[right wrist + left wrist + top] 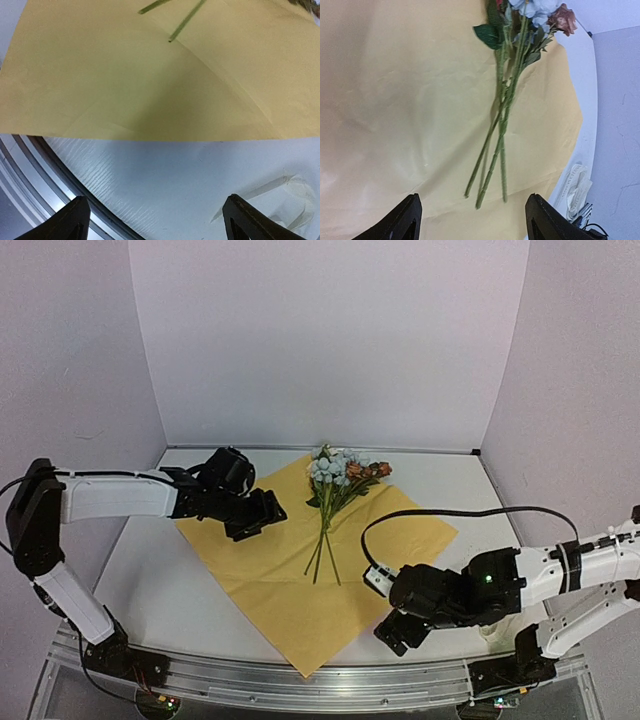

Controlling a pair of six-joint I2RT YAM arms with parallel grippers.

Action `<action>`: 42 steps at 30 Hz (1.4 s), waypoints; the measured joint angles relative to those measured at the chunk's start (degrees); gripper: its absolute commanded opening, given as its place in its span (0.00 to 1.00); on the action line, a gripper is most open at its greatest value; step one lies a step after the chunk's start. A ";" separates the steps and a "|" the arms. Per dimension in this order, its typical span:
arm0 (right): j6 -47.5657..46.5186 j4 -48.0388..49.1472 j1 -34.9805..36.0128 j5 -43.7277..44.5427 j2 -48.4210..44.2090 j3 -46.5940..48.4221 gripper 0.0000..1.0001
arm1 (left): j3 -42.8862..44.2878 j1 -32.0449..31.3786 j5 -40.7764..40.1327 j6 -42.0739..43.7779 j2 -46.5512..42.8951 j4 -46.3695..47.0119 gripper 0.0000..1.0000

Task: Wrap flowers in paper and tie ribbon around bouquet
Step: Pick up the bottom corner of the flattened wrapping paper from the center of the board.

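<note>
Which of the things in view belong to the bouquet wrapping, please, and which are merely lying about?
For the job: flowers; yellow paper; ribbon.
Just lying about: black cable; metal rail.

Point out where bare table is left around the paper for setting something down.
Bare table lies between the paper's near-left edge and the front rail, and between its far-right edge and the right wall. Crowded: the near-right, with the right gripper and the ribbon, and the paper's far corner under the flowers.
</note>
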 measured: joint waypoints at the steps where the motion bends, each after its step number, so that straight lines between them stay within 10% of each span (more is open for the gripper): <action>1: -1.73 -0.02 2.35 1.61 0.93 0.51 0.96 | -2.41 0.32 -0.48 -0.53 -2.55 -0.14 0.75; 12: -24.75 6.66 22.59 23.16 19.55 5.40 0.98 | -15.93 1.31 -6.58 -4.29 -24.13 -1.87 0.75; 30: -40.41 16.43 25.00 32.27 34.45 13.28 0.96 | -17.71 1.42 -8.75 -5.00 -28.88 -4.63 0.75; 42: -43.34 21.20 24.84 32.01 38.24 15.76 0.46 | -17.71 1.90 -8.73 -4.98 -28.83 -4.63 0.75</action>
